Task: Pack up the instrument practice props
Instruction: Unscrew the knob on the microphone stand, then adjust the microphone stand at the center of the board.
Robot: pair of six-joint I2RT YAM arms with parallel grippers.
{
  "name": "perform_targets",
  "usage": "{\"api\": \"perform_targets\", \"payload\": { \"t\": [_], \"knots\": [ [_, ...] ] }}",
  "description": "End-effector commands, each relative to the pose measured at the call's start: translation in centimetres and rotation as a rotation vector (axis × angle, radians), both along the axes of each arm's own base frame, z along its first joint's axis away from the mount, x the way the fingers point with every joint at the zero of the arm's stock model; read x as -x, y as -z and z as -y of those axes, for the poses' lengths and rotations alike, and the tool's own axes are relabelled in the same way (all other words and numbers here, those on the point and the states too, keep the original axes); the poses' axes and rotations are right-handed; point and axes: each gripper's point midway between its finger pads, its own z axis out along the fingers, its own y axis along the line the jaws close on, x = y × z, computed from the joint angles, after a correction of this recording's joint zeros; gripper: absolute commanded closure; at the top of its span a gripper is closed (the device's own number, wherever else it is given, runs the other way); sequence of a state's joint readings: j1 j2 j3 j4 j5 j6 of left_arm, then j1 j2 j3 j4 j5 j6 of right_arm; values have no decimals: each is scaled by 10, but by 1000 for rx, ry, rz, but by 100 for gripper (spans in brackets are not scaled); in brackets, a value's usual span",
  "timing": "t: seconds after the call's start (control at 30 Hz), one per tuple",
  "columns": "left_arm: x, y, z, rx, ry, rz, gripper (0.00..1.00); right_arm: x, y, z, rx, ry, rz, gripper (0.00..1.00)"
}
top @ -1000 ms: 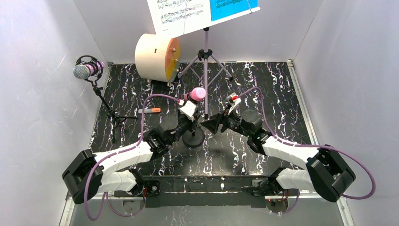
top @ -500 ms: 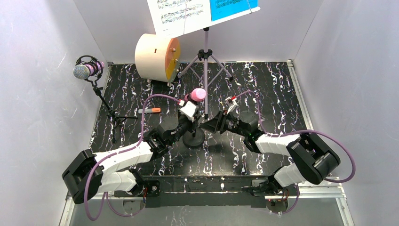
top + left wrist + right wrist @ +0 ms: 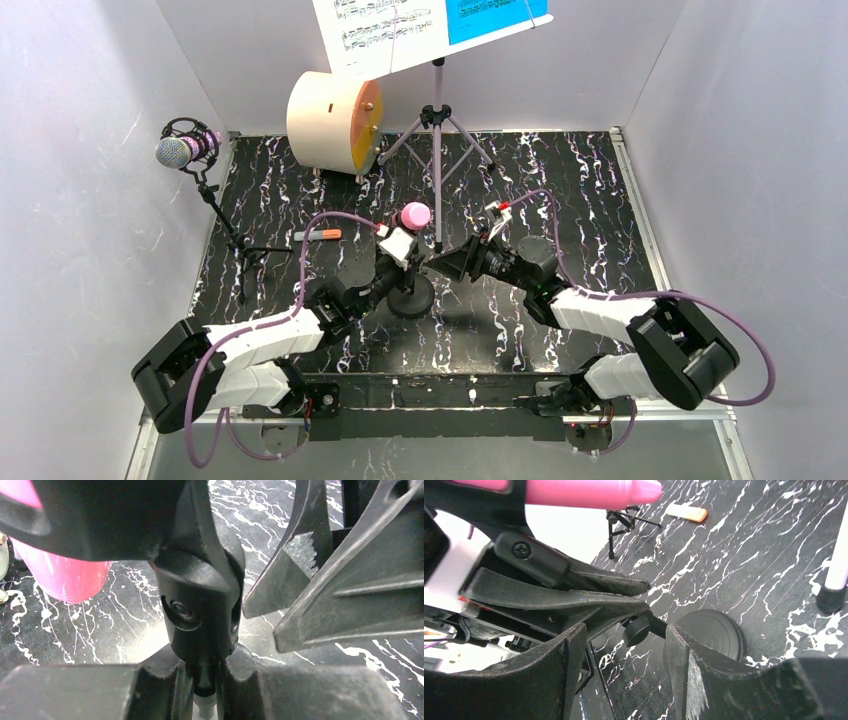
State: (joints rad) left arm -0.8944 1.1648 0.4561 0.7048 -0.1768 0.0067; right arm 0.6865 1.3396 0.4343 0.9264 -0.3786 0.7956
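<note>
While left gripper point(image 3: 202, 682) clamps the stand point(image 3: 200, 610), right gripper point(image 3: 624, 647) agape: pink mic point(image 3: 414, 214), rigid, top-heavy; grip high on stand.

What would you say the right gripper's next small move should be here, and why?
Probably close the right gripper on the small black knob. Its jaws are open with the knob between them, while the left gripper clamps the stand just under its joint, steadying the pink microphone above.

White-shelled left arm point(image 3: 262, 340) and right arm point(image 3: 600, 308) have boxy black joints and lilac cables point(image 3: 303, 262); the right gripper's point(image 3: 624, 635) matte black fingers point(image 3: 551, 680) are serrated inside.
</note>
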Motion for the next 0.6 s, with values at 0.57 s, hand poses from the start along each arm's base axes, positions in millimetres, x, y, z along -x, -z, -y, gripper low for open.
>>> {"api": "perform_targets", "payload": {
  "t": [0.57],
  "knots": [
    [19, 12, 7, 14, 117, 63, 100, 2, -97, -13, 14, 60, 544, 29]
  ]
}}
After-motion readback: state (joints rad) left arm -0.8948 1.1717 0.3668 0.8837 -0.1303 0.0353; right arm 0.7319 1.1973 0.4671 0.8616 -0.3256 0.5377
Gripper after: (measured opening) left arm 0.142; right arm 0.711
